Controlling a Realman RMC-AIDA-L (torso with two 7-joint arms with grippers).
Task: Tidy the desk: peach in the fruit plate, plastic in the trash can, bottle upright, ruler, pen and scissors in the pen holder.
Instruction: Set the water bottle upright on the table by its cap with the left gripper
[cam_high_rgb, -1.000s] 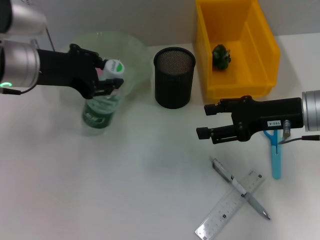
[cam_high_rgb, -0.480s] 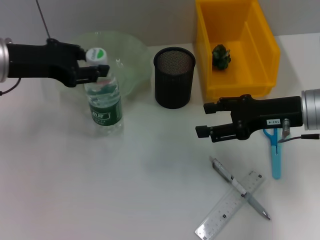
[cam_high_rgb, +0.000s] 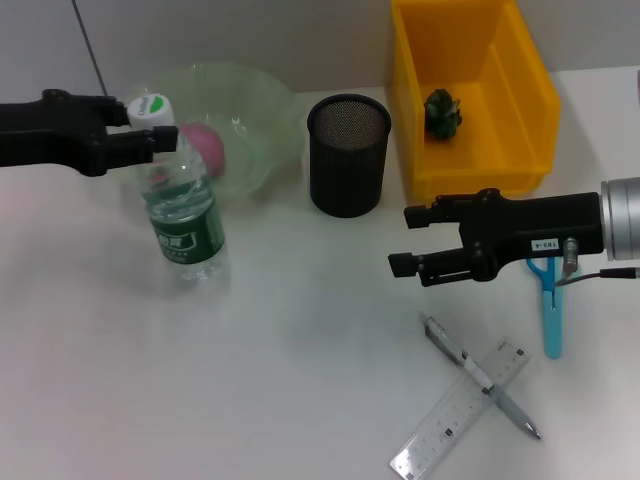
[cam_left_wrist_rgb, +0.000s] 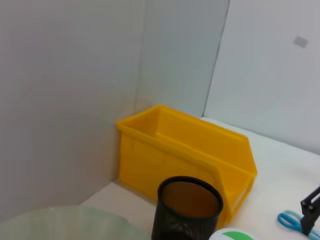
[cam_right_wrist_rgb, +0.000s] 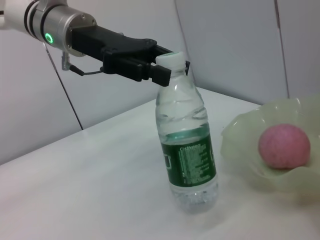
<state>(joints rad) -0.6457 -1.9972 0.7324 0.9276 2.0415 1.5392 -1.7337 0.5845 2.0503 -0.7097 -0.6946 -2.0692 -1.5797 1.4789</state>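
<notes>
A clear bottle (cam_high_rgb: 181, 215) with a green label and white cap stands nearly upright on the table, in front of the pale green fruit plate (cam_high_rgb: 255, 115). My left gripper (cam_high_rgb: 140, 138) is shut on the bottle's neck just under the cap; the right wrist view shows the same grip by the left gripper (cam_right_wrist_rgb: 167, 67) on the bottle (cam_right_wrist_rgb: 188, 150). A pink peach (cam_high_rgb: 204, 150) lies in the plate. My right gripper (cam_high_rgb: 405, 240) hovers open and empty above the table, right of the black mesh pen holder (cam_high_rgb: 347, 155). Blue scissors (cam_high_rgb: 548, 300), a pen (cam_high_rgb: 480, 377) and a ruler (cam_high_rgb: 460, 410) lie at the front right.
The yellow bin (cam_high_rgb: 530, 95) at the back right holds a crumpled green piece of plastic (cam_high_rgb: 441, 112). The pen lies across the ruler. The left wrist view shows the bin (cam_left_wrist_rgb: 185, 150) and the pen holder (cam_left_wrist_rgb: 190, 205) by a white wall.
My left gripper has moved left with the bottle, bringing it from a lean against the plate to nearly upright on the table and uncovering the peach. The right gripper has barely moved.
</notes>
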